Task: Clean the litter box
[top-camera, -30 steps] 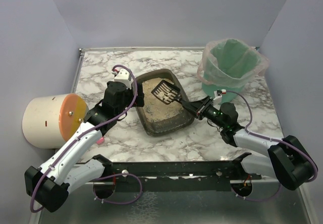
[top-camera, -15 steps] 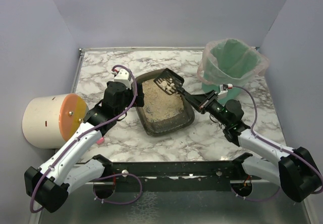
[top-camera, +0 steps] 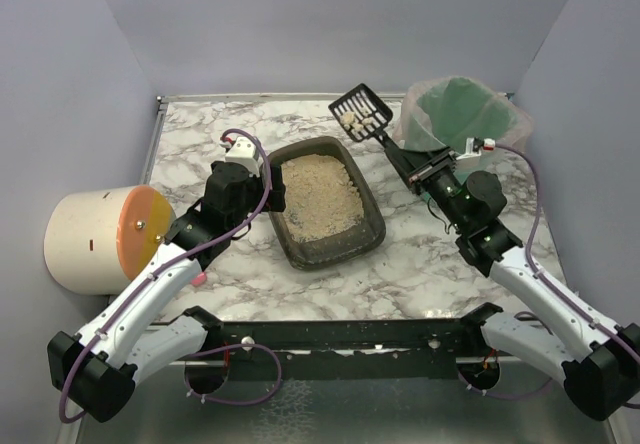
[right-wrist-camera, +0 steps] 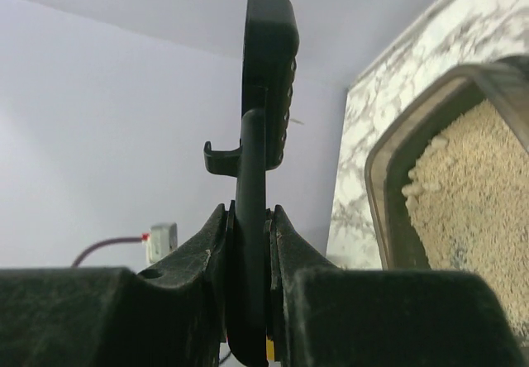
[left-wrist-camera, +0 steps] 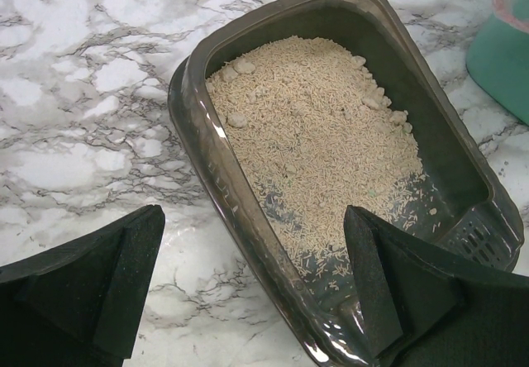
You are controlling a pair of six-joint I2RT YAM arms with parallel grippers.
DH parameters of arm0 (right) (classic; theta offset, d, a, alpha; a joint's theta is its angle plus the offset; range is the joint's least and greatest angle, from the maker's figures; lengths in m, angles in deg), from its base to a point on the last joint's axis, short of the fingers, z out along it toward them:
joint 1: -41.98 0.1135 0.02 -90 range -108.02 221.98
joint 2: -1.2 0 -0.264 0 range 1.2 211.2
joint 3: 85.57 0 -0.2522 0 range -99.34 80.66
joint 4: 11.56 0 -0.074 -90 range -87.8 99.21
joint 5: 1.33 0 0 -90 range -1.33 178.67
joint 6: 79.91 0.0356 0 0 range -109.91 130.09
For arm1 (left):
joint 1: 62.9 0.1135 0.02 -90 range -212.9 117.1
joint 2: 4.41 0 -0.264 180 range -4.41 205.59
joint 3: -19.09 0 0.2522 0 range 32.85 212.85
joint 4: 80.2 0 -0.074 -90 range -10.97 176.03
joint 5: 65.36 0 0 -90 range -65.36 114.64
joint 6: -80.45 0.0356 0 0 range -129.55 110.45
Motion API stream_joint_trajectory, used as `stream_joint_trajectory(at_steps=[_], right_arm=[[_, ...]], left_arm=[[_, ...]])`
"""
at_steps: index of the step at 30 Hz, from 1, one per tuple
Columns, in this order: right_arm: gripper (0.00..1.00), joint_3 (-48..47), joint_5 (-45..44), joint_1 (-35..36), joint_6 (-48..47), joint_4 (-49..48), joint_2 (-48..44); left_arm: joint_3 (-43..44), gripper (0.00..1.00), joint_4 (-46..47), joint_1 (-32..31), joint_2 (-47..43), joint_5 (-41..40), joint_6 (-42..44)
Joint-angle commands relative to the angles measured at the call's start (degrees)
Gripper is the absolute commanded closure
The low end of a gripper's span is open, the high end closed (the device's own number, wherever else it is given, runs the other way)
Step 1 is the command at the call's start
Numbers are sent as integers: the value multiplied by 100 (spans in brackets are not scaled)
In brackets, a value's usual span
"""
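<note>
The litter box (top-camera: 372,236), a dark tray with beige litter, sits mid-table; it also shows in the left wrist view (left-wrist-camera: 198,94) and the right wrist view (right-wrist-camera: 376,169). My left gripper (top-camera: 268,189) is open and hovers well above the box's left edge. My right gripper (top-camera: 415,172) is shut on the handle of the black slotted scoop (top-camera: 362,112). It holds the scoop raised in the air behind the box, beside the bucket. Pale clumps lie on the scoop head. The right wrist view shows the scoop (right-wrist-camera: 266,69) edge-on between the jaws (right-wrist-camera: 248,218).
A green bucket (top-camera: 460,124) lined with a clear bag stands at the back right, just right of the scoop head; it shows in the left wrist view (left-wrist-camera: 504,53). A white cylinder with an orange end (top-camera: 100,239) lies at the left. Grey walls enclose the table.
My right gripper has lifted the scoop with clumps out of the litter box and carried it up, back and right toward the green bucket. The left arm has not moved.
</note>
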Motion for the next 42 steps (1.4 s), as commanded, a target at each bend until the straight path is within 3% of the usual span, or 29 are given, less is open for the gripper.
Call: stream_joint_trajectory(at_steps=[1,15,23,35,39,42], right_arm=[[99,-693,-1223,-34,-533,1198,-362],[99,-1759,-3877,-30,-2022,2959,-1053],[99,-1717,-4921,-29,-4083,3005,-1179],[99,-2067,-4414,-34,-8039,2749,-521],[95,-2061,-3518,-34,-9385,2969,-344],[92,-1944,-3339,-25,-10038,2905,-309]], left_arm=[[-48,1,63,-13,-102,70,17],[-54,1,57,-29,-149,44,34],[-45,1,58,-31,-135,53,26],[-54,1,54,-48,-161,61,17],[-54,1,57,-56,-187,61,25],[-54,1,49,-64,-211,53,34]])
